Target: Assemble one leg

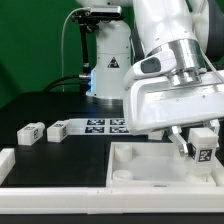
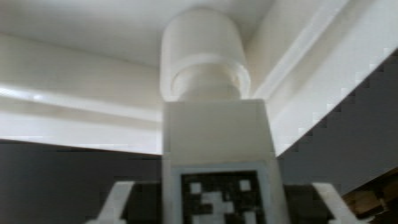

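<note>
Leg assembly, insertion stage. The end effector (image 1: 198, 143) is closed on one leg (image 1: 205, 152), its fingers pressing the leg's sides, tag facing outward. The leg hangs over the corner of the panel (image 1: 150, 172) at the exterior view's right, close to the panel surface. In the wrist view the leg's rounded end points into the angle of the panel's raised walls; whether it has entered a socket cannot be told. Two more legs (image 1: 30, 132) (image 1: 57, 129) lie on the table (image 1: 60, 155) at the exterior view's left, near the marker board (image 1: 100, 124). Judged progress: pick-up and carry are done. Left to do: seating the leg in its socket, tightening it and letting go.
</note>
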Controlling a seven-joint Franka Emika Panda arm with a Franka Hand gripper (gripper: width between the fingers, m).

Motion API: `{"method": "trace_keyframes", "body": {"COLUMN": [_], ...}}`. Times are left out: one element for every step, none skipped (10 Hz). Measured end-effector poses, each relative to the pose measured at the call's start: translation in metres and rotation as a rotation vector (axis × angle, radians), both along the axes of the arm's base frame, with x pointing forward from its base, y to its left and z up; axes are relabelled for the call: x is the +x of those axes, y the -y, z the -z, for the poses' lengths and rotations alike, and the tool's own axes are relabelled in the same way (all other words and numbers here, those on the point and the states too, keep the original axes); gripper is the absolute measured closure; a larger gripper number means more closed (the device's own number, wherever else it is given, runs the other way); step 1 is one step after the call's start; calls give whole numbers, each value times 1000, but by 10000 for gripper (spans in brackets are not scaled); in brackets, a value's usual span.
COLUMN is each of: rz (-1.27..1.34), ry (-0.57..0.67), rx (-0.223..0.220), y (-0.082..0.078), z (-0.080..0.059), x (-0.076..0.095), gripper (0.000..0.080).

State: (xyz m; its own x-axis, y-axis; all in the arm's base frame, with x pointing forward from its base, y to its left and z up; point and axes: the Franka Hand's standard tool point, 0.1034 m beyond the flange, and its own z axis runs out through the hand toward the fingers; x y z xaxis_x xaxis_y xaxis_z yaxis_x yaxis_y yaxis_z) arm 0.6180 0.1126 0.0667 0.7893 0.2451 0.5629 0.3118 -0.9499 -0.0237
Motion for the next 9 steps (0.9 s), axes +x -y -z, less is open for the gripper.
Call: {"method": "trace_keyframes", "body": {"rz": [-1,0,0,0,0,0,0,0,0], "ry": [-1,-1,-1,-1,-1,-1,-1,-1,-1], "rx": [0,0,0,0,0,0,0,0,0], "y": [0,0,0,0,0,0,0,0,0], "z": [0,0,0,0,0,0,0,0,0], "x": [1,1,1,1,1,1,1,1,1], "gripper": [509,509,509,302,200,200,160,153,153]}}
